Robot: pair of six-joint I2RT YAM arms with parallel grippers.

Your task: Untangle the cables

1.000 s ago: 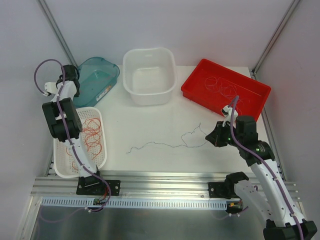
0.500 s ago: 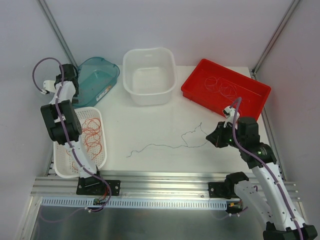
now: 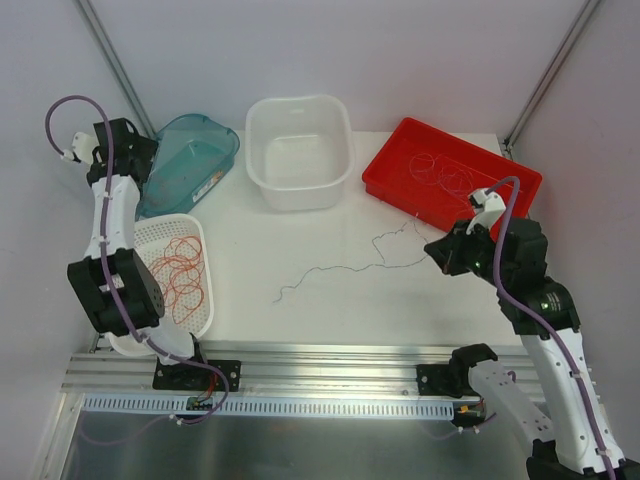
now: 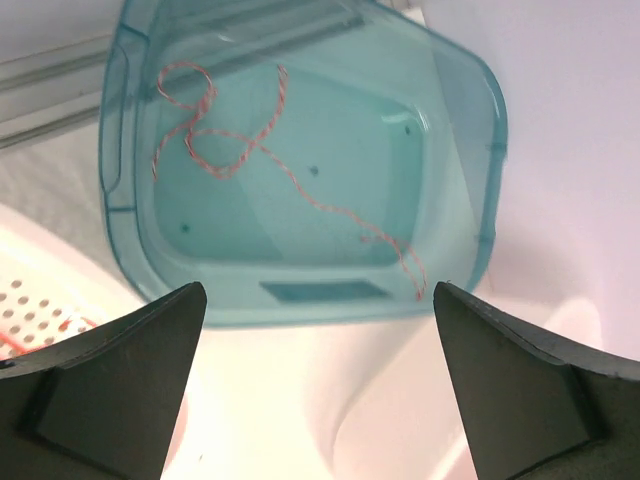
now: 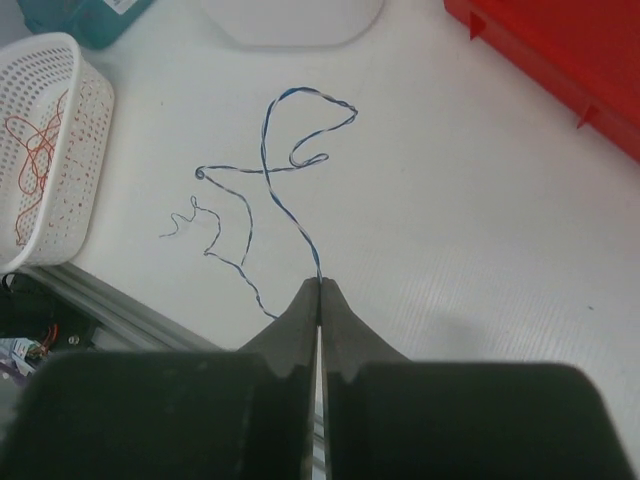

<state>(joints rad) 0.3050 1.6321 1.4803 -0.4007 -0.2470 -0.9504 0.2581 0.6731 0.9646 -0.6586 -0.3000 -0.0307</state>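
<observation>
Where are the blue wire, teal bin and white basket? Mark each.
blue wire (image 5: 265, 170), right wrist view, strand crossing
teal bin (image 4: 350, 140), left wrist view, bare floor
white basket (image 3: 207, 275), top view, right rim

Along the top of your frame stand a bin (image 3: 205, 150) at left, a tub (image 3: 298, 160) at centre and a tray (image 3: 500, 195) at right. A basket (image 3: 160, 232) sits lower left, and one cable (image 3: 340, 268) lies on the table (image 3: 260, 240) at mid-frame.

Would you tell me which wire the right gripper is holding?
The dark bluish wire on the table, pinched in the right gripper; the rest sit in containers.
</observation>
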